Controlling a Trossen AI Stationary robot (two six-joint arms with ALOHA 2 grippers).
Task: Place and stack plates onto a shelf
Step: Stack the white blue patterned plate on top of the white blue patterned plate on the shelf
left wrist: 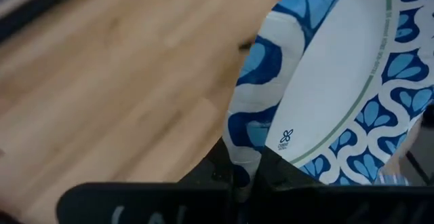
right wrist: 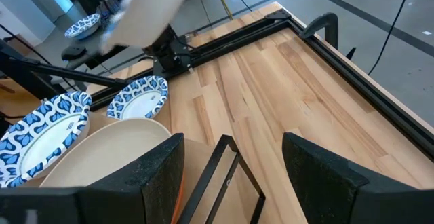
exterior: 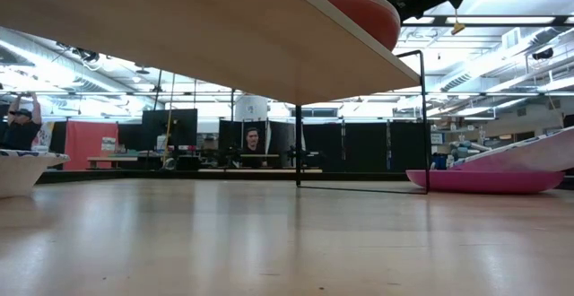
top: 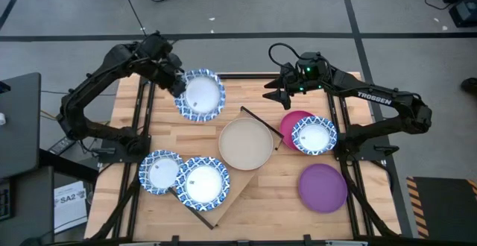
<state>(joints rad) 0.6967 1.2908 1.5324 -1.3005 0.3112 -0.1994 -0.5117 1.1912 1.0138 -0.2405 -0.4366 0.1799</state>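
Observation:
My left gripper (top: 177, 84) is shut on a white plate with a blue patterned rim (top: 200, 95) and holds it above the table's far left part. My right gripper (top: 274, 95) hangs open over the far edge, just beyond the shelf's far end (top: 253, 115). The light-wood shelf (top: 223, 201) runs slantwise across the table. On it rest a beige plate (top: 246, 143), with an orange one (exterior: 368, 13) under it, and a blue-rimmed plate (top: 203, 183). Another blue-rimmed plate (top: 160, 171) lies beside that one. My left gripper pinches the blue-rimmed plate by its rim (left wrist: 245, 157) between the two fingers (left wrist: 278, 166), one on each face. The plate is lifted clear of the table and stands tilted away from the fingers.
A magenta plate (top: 292, 123) on the table's right carries a fourth blue-rimmed plate (top: 314, 136), tilted on it. A purple plate (top: 323, 188) lies nearer. Black frame rails (top: 141, 119) run along the table's sides. Bare wood shows between my two grippers (top: 238, 93).

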